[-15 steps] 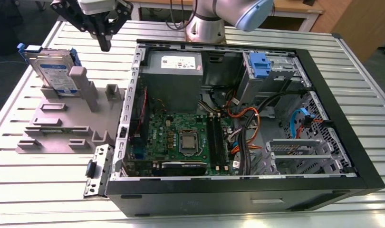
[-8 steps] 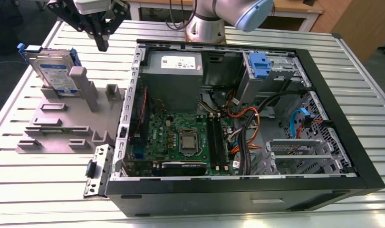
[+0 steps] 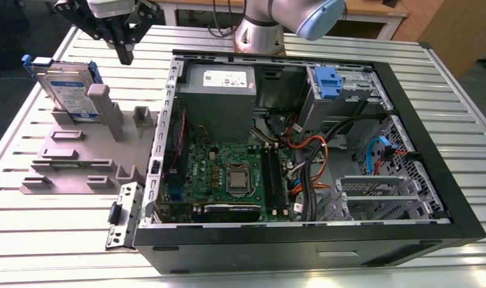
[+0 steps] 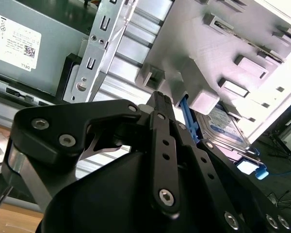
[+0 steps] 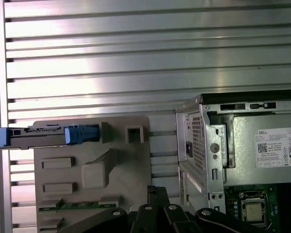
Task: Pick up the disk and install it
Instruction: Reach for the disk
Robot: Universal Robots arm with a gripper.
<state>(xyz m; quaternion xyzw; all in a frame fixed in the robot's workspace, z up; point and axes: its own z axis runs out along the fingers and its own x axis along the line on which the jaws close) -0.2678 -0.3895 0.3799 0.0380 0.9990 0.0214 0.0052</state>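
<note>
The disk (image 3: 71, 90) stands on edge in the grey fixture (image 3: 67, 162) on the table (image 3: 451, 90), upper left of the exterior view. The claw (image 3: 125, 57), clenched and empty, hangs above the fixture, just toward the exterior view's right of the disk and clear of it.

A grey slotted stand (image 3: 75, 174) sits on the ribbed metal bench (image 3: 451, 90) just below the jaws. Beside them, on the exterior view's right, lies an open computer case (image 3: 307, 246) holding a grey power-supply box (image 3: 219, 99), green circuit board (image 3: 203, 168) and orange cables (image 3: 307, 144).
</note>
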